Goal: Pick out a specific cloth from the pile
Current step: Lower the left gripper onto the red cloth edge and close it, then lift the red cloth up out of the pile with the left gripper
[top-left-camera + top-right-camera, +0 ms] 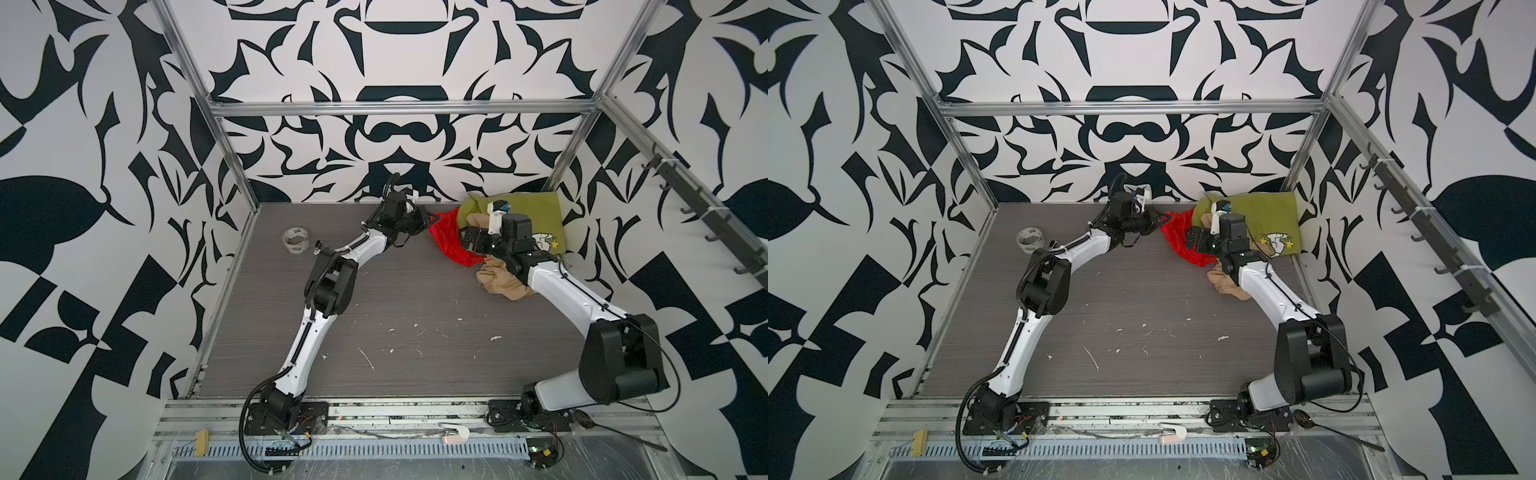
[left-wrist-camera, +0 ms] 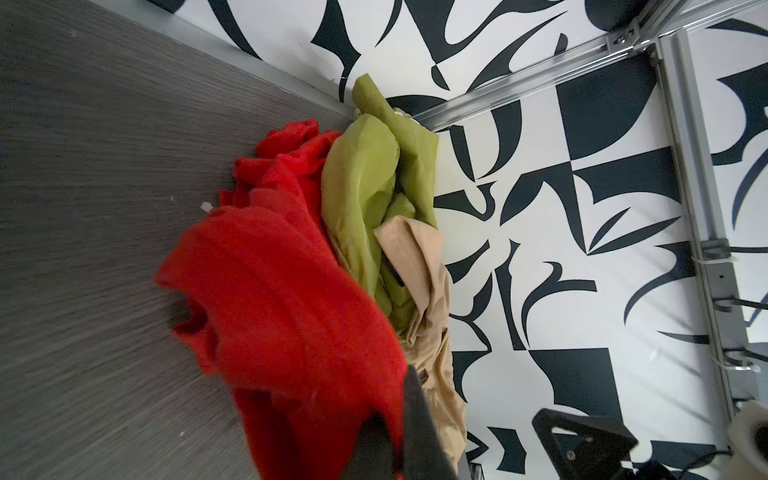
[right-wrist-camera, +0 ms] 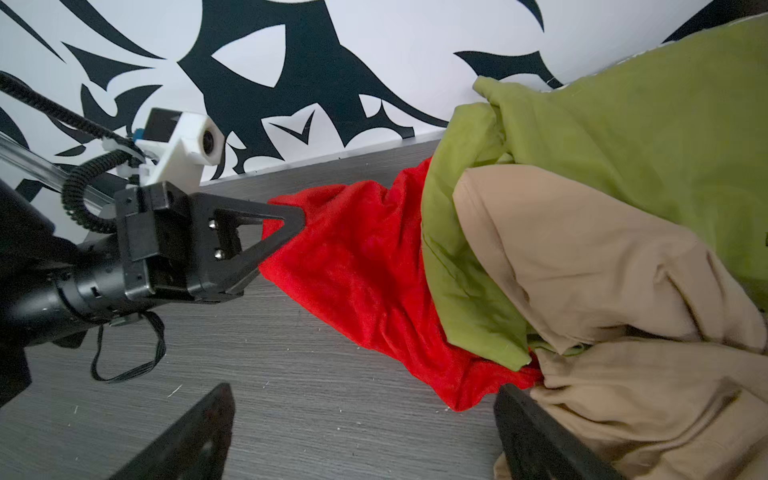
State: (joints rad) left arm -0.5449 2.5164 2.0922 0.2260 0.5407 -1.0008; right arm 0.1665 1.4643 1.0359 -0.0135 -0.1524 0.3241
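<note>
Left hand point(image 3: 293, 226) clamped on the red cloth point(image 3: 365, 270) (partly buried under the pile point(image 1: 519, 208)); right hand point(image 1: 468, 241) spread apart beside the pile, over the worktop point(image 1: 395, 299).

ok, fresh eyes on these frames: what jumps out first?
The bright red cloth stands out in the pile at the table's far right corner, its edge pinched by the shut left gripper. The right gripper hangs open close to the pile. Bold black-and-white walls surround it all.
</note>
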